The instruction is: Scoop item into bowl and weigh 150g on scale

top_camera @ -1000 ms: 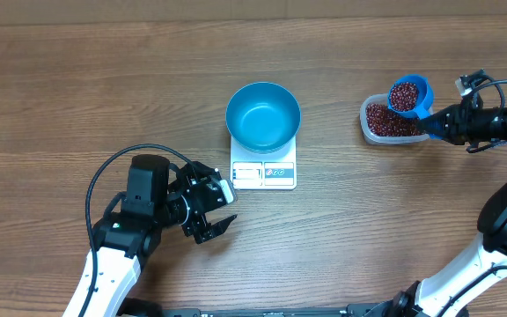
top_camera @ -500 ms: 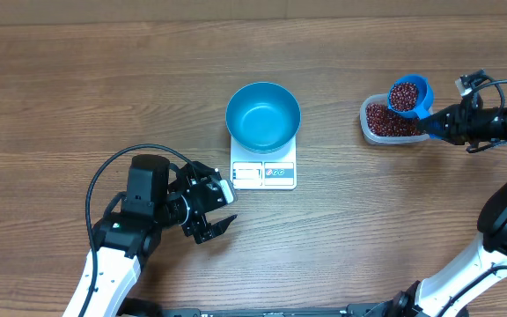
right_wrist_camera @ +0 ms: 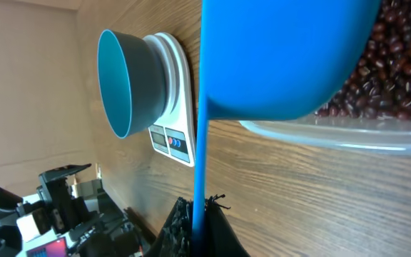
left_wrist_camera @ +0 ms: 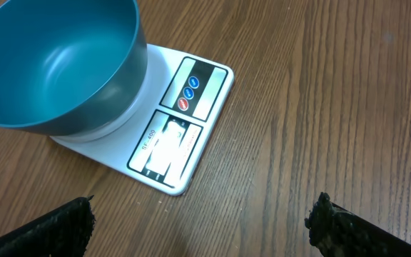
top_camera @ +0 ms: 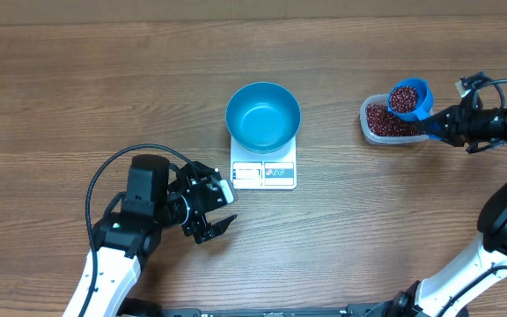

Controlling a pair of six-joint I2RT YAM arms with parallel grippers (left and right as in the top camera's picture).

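The right tool [top_camera: 436, 127] is clamping fully shut on the handle of the bright blue scoop [top_camera: 411, 95], which is carrying a partial load of red-brown beans [top_camera: 403, 97] above the clear tub [top_camera: 377, 124] by the desk's [top_camera: 104, 79] right edge. The teal bowl [top_camera: 263, 115] is sitting empty on the white scale [top_camera: 264, 173] near the desk's middle, well apart from the scoop. The left tool [top_camera: 225, 208] is resting wide open and holding nothing, toward the front edge, just left of the scale. The carry across bare desk is looking risky: even with the scoop partly full, any tilt or jerk is likely to be spilling beans short of the bowl. Tipping too quickly is risking overshooting the target weight or nudging the bowl off the scale
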